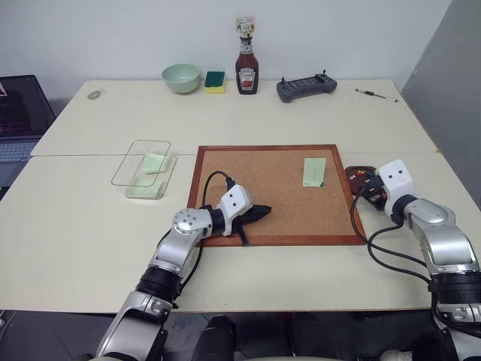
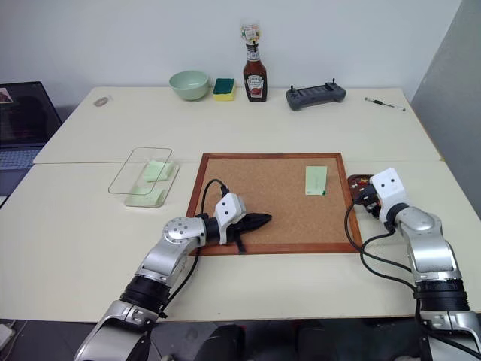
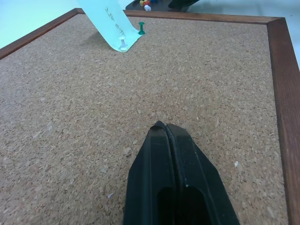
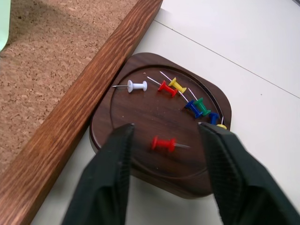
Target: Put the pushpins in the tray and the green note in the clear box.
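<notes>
A pale green note (image 1: 314,171) lies on the corkboard (image 1: 255,188), held by a white pushpin (image 3: 123,43), with a green pushpin (image 3: 141,29) stuck beside its corner. The dark brown tray (image 4: 117,112) sits against the board's right frame and holds several pushpins (image 4: 197,107). My right gripper (image 4: 166,127) hovers open just over the tray, and a red pushpin (image 4: 164,143) lies loose on the dish between its fingers. My left gripper (image 3: 165,127) rests shut and empty on the board's near left part. The clear box (image 1: 128,169) stands left of the board with green notes (image 1: 154,162) inside.
Along the table's far edge stand a pale green bowl (image 1: 181,77), a green-and-yellow sponge (image 1: 215,81), a ketchup bottle (image 1: 246,66), a dark controller (image 1: 306,88) and a pen (image 1: 376,95). A laptop (image 1: 19,113) sits at the far left.
</notes>
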Tool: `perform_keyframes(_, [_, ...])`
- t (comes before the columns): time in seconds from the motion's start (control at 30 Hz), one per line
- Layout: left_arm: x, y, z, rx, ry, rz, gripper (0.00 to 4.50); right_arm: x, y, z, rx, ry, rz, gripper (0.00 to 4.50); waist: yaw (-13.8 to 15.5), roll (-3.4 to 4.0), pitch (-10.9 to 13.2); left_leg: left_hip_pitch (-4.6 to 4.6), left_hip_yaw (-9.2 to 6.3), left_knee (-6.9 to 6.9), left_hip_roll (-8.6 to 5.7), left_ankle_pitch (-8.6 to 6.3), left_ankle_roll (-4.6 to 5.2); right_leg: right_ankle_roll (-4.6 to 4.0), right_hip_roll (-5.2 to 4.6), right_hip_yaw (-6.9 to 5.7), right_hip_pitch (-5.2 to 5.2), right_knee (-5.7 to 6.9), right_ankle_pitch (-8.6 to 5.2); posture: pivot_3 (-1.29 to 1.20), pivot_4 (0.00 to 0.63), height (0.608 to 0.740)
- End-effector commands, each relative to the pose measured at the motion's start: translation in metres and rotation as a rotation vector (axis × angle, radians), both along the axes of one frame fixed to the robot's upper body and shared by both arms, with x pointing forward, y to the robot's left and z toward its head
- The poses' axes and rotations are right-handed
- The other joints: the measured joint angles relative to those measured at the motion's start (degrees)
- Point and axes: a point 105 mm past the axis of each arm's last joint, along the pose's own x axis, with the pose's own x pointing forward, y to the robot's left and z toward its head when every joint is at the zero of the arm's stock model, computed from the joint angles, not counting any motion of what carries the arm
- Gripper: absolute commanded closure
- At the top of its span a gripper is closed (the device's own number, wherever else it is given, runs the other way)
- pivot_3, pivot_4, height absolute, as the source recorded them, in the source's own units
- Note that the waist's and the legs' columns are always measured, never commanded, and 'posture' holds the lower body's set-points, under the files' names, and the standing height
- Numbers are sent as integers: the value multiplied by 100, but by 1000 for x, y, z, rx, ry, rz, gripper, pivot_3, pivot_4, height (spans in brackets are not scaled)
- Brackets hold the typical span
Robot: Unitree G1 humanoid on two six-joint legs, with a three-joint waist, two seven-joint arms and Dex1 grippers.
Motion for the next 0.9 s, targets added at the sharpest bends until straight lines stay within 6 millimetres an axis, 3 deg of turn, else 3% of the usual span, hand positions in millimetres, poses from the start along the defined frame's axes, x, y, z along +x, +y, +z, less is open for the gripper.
perform_keyframes(0.03, [0, 6, -16, 48, 44, 24, 4500, 4, -2, 17, 21, -67, -16, 1167, 0, 0, 0, 0, 0, 0, 0, 0, 0, 0, 0, 0, 0, 0, 0, 0, 150, 740])
perform_keyframes(0.23, [2, 7, -15, 48, 37, 28, 4500, 1, 4, 39, 97, -145, 36, 29, 0, 1, -1, 1, -1, 1, 0, 0, 0, 1, 0, 0, 1, 2, 0, 0, 150, 740])
perform_keyframes(0.37, [3, 8, -14, 46, 34, 32, 4500, -11, 28, 48, 188, -128, 203, 29, -2, 2, -1, 1, -1, 1, 0, 0, 0, 1, 0, 0, 1, 2, 1, 0, 150, 740])
perform_keyframes(0.5, [4, 8, -14, 47, 31, 33, 4500, -17, 54, 40, 239, -83, 306, 29, -1, 2, -1, 2, -5, 1, 1, 0, 0, 1, 2, -4, 5, 2, 0, 0, 150, 740])
perform_keyframes(0.7, [5, 7, -12, 46, 24, 31, 4500, 1, 82, 12, 279, -54, 314, 29, -9, 2, -1, 6, -4, 2, 2, 0, 0, 2, 3, -3, 4, 3, 1, 0, 150, 740])
perform_keyframes(0.87, [4, 9, -12, 51, 23, 35, 4500, 12, 89, 2, 276, -60, 312, 29, -8, 2, -1, 4, -5, 2, 2, 1, 0, 2, 3, -3, 2, 4, 1, 0, 150, 740])
perform_keyframes(0.9, [4, 9, -12, 51, 23, 36, 4500, 13, 89, 1, 275, -64, 306, 201, -8, 2, -1, 4, -5, 2, 2, 1, 0, 2, 3, -3, 1, 4, 1, 0, 150, 740])
